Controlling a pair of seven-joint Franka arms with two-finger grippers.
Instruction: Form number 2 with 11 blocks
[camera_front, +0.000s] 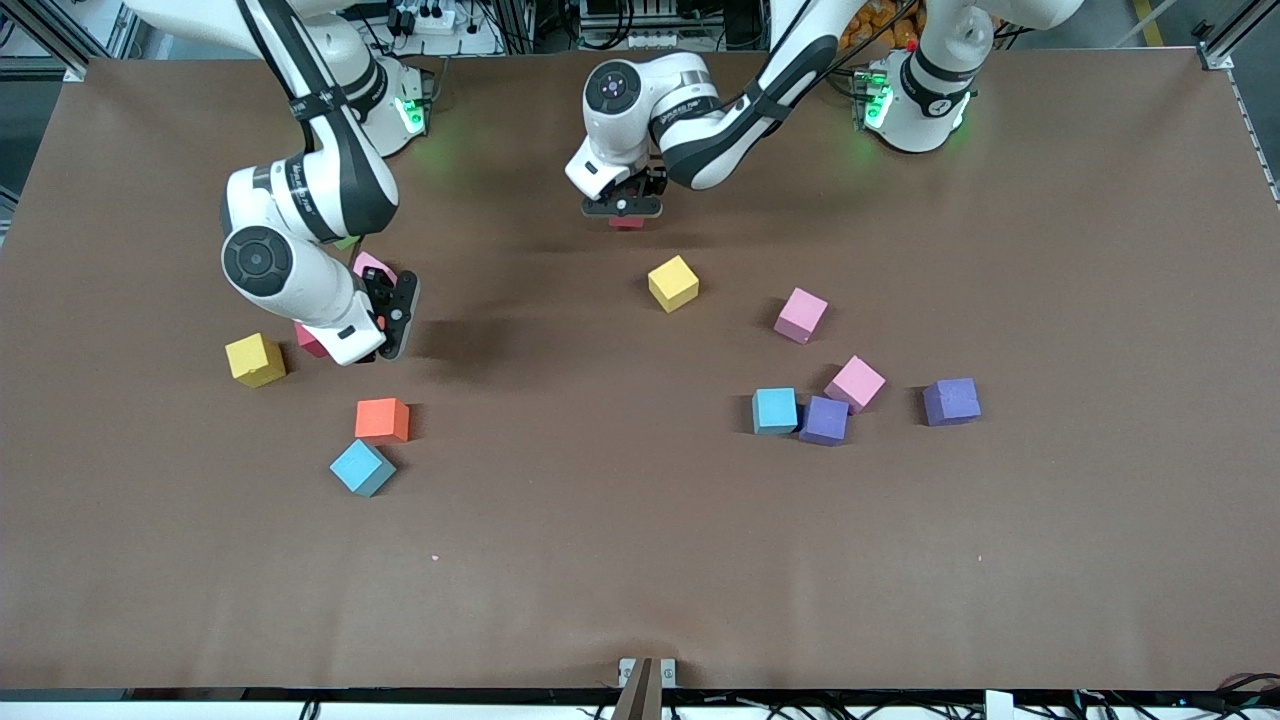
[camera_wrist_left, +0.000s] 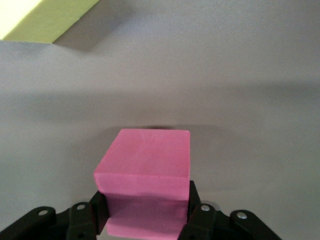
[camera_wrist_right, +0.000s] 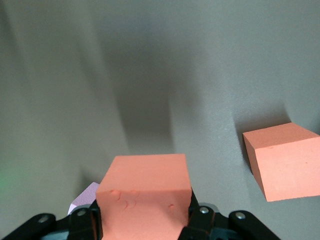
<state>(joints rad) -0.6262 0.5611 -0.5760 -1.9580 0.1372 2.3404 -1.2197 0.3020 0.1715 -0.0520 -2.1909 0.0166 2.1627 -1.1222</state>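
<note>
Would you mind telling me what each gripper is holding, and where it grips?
The left gripper clamps a pink cube by two facing sides; the right gripper clamps an orange cube likewise.

Brown table (camera_front: 640, 560) (matte, evenly lit) beneath aluminium framing (camera_front: 60, 40).

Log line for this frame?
left gripper: shut on red-pink cube, over bare table | right gripper: shut on orange cube, beside another orange cube

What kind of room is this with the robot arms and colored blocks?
Probably a robot lab. Two white arms are bolted along a table with a plain brown cover, foam blocks like the yellow block lie scattered on it, and cables, a power strip and metal framing run along its edges.
</note>
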